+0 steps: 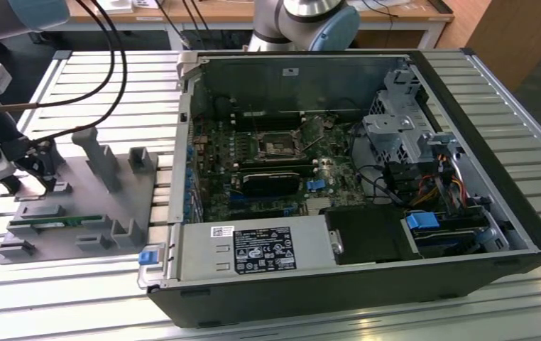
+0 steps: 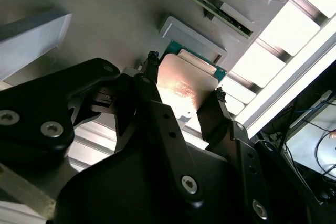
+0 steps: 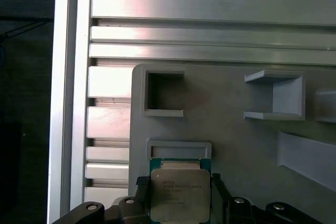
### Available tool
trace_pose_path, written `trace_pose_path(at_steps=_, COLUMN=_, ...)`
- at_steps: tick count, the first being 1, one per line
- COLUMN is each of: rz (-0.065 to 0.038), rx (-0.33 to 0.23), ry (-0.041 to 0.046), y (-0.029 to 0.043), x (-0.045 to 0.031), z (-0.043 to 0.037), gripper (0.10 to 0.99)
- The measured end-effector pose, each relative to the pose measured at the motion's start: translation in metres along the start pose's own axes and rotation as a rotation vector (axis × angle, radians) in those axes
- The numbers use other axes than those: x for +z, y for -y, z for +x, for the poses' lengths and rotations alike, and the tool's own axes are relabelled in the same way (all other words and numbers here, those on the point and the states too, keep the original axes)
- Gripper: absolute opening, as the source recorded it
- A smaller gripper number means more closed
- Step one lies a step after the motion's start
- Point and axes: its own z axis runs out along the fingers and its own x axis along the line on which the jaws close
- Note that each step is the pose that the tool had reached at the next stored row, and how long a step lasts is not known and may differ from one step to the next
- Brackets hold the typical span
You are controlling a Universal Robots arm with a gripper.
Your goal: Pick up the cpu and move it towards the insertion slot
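The cpu (image 3: 179, 195), a small square chip with a silvery top and a green edge, lies low over the grey tray (image 3: 231, 129) beside a small raised holder (image 3: 178, 149). My gripper (image 3: 178, 183) is shut on the cpu, one black finger against each of two opposite edges. The second wrist view shows the same hold: cpu (image 2: 184, 85) between the fingertips (image 2: 153, 60) of the gripper (image 2: 185, 77). In the exterior view the gripper (image 1: 38, 185) stands over the tray (image 1: 109, 206) at the exterior view's left. The insertion slot (image 1: 275, 145) sits on the motherboard inside the open computer case (image 1: 346, 284).
The tray carries several upright holders (image 1: 100, 156) and a thin green memory stick (image 1: 52, 224). Black cables (image 1: 109, 71) hang over the slatted metal table (image 1: 109, 64). Another robot's base (image 1: 304, 21) stands behind the case. Drive cages and wiring (image 1: 412, 142) fill the case's right side.
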Motion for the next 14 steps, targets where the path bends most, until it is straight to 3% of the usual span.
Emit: trace_pose_path(at_steps=14, rz=0.0, rx=0.0, ry=-0.0001, y=-0.0006, x=-0.0031, z=0.0, gripper=0.545)
